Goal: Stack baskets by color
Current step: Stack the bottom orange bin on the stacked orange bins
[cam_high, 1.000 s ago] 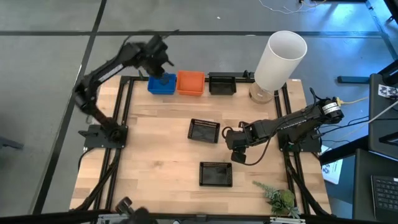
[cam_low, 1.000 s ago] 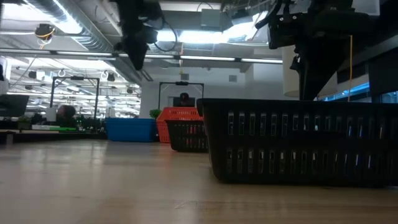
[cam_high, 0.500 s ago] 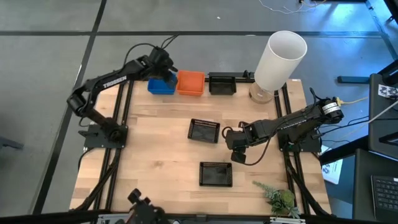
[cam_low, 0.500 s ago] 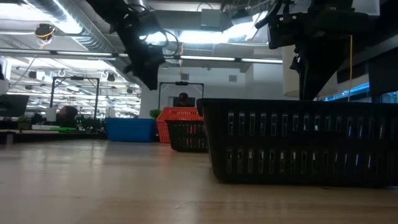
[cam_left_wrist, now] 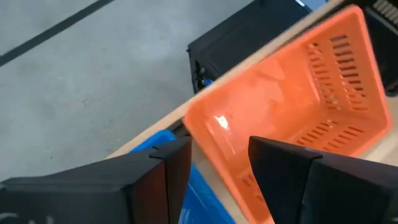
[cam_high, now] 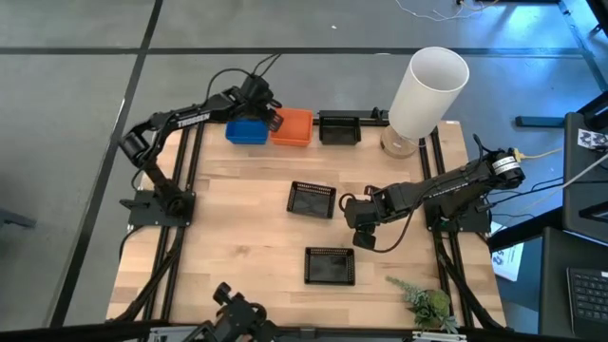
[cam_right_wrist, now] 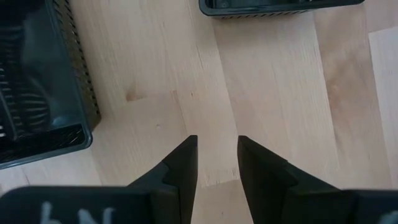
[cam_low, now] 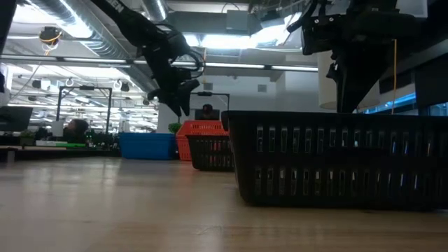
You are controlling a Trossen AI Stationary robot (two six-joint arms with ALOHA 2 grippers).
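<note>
Left claw (cam_high: pixel 272 116) up over the far edge of the table (cam_high: pixel 237 228), fingers (cam_left_wrist: pixel 168 168) spread apart with nothing between them, hanging right above the gap between the blue basket (cam_high: pixel 246 131) and the orange basket (cam_high: pixel 292 127). From the left wrist view, looking down at an angle into the orange basket, with a sliver of blue beside it. White lettering along the left arm in the high view, reading TROSSEN.

Back row along the far edge: blue, orange, then a black basket (cam_high: pixel 339 127), all sitting side by side, blue and orange a narrow gap apart. Can't tell how many are nested in each pile. 2 more black baskets loose on the wood: 1 mid-table (cam_high: pixel 312 199), 1 nearer the front edge (cam_high: pixel 330 266).

Right claw (cam_high: pixel 361 228) parked low near the middle of the table, just right of the mid-table black basket, fingers (cam_right_wrist: pixel 183 163) parted with only bare wood in the gap, holding nothing.

Tall white cylinder (cam_high: pixel 427 90) at the far right corner. Small green plant (cam_high: pixel 425 302) at the front right corner.
</note>
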